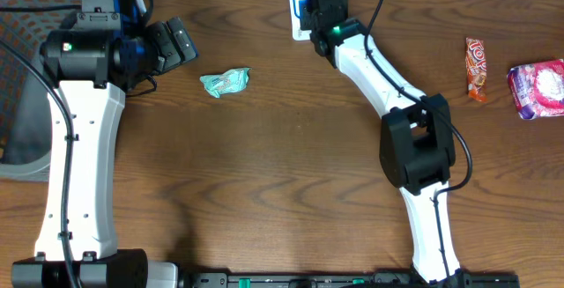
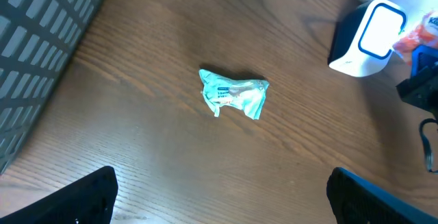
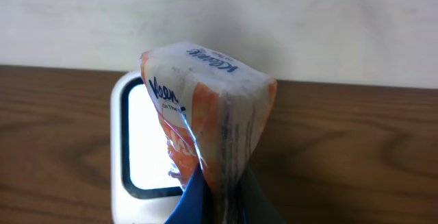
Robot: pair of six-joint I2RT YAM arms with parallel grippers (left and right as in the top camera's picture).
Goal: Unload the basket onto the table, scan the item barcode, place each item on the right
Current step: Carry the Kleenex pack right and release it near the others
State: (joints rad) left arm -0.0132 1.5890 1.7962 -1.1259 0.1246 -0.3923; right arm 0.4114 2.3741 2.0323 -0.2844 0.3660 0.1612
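Held on end before the scanner window, the soft orange-and-white plastic tissue pack (image 3: 205, 107) is pinched at its lower edge by the right gripper (image 3: 215, 200), whose blue fingers (image 3: 188, 207) are closed tight on the film. The wrap is glossy and creased, and the blue lettering on its top face is only partly legible. Just behind it sits the white rounded plastic barcode scanner (image 3: 118, 148), its dark-framed window glowing bright; whether the two touch I cannot tell. The pack covers the window's right part, and the frame cuts off the scanner's base. From overhead the pack is hidden under the black wrist, and only the scanner's white edge shows at the far side of the table. The left gripper (image 1: 172, 46) has its dark fingers (image 2: 82, 196) spread wide with nothing between them, near a crumpled mint-green foil wrapper (image 2: 234, 94) whose print is too fine to read. Far to the right lie a slim orange-red snack packet (image 1: 476, 68) and a puffy pink-and-white bag (image 1: 538, 88), the bag clipped by the frame. A grey slotted basket (image 1: 18, 77) sits at the left edge, partly cut off. Everything but the held pack rests on a dark brown wood-grain table (image 1: 282, 165) against a pale off-white wall (image 3: 308, 25).
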